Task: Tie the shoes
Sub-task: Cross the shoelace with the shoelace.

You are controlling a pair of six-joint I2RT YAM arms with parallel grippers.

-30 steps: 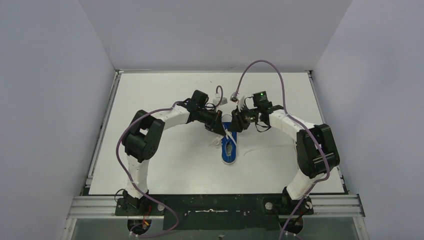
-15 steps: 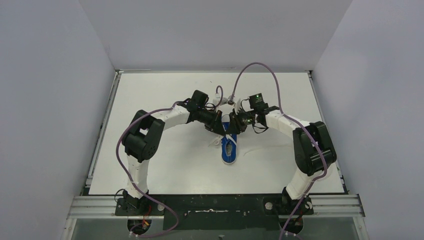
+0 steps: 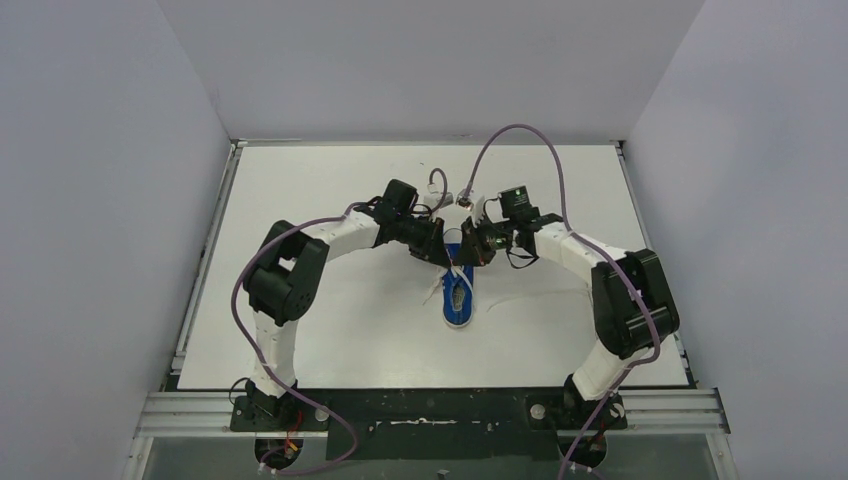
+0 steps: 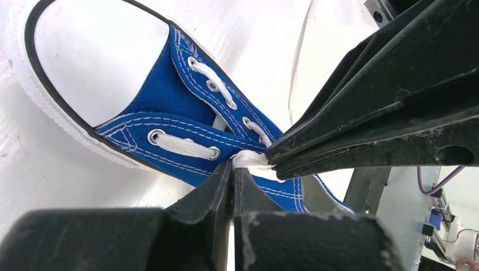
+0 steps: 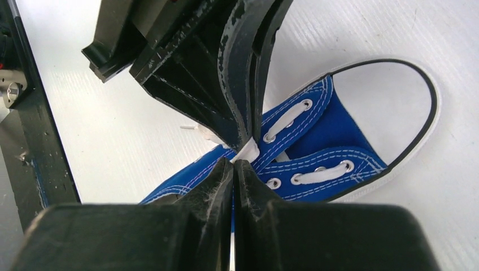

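One small blue shoe (image 3: 459,297) with a white toe cap lies mid-table, toe toward the far edge. Both grippers meet over its laced part. The left gripper (image 4: 233,167) is shut, pinching a bit of the white lace (image 4: 252,160) at its tips. The right gripper (image 5: 233,162) is shut on the same lace (image 5: 248,151), tip to tip with the left gripper (image 5: 246,142), which reaches in from above. In the top view the left gripper (image 3: 451,263) and right gripper (image 3: 468,256) hide part of the shoe's toe end. In the left wrist view the right gripper (image 4: 272,158) enters from the right.
The white table (image 3: 330,330) has raised edges at the left and right and grey walls around it. Purple cables (image 3: 520,130) arch over both arms. A loose lace end (image 5: 190,128) lies on the table beside the shoe. The black base rail (image 3: 430,410) runs along the near edge.
The right gripper has closed onto the lace and edged a little left toward the left gripper. The left gripper and the shoe have stayed put.
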